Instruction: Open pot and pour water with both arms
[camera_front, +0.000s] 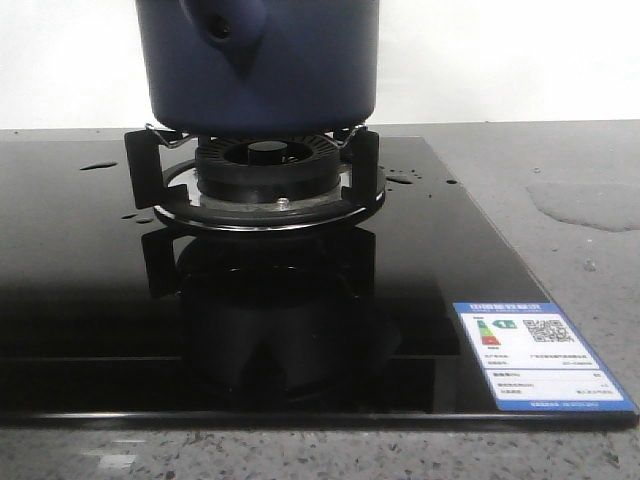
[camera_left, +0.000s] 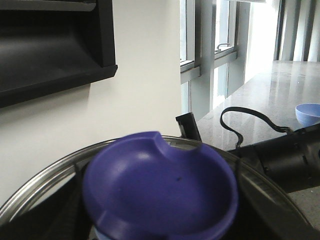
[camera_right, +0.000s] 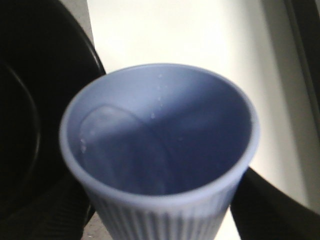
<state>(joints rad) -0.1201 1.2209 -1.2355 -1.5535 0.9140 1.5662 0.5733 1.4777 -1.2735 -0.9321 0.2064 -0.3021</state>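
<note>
White wall (camera_front: 500, 60), grey speckled countertop (camera_front: 560, 160), bright windows (camera_left: 220, 45), dark range hood (camera_left: 50, 45)

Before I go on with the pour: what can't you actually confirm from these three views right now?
- Front view: the pot is cut off by the top edge, so its rim, its opening and both arms are out of frame.
- Left wrist view: the dark blue knob fills the foreground and hides the left gripper's fingers.
- Right wrist view: the pale blue cup is blurred and covers the right gripper's fingers; drops show inside, but the water level is unclear.
</note>
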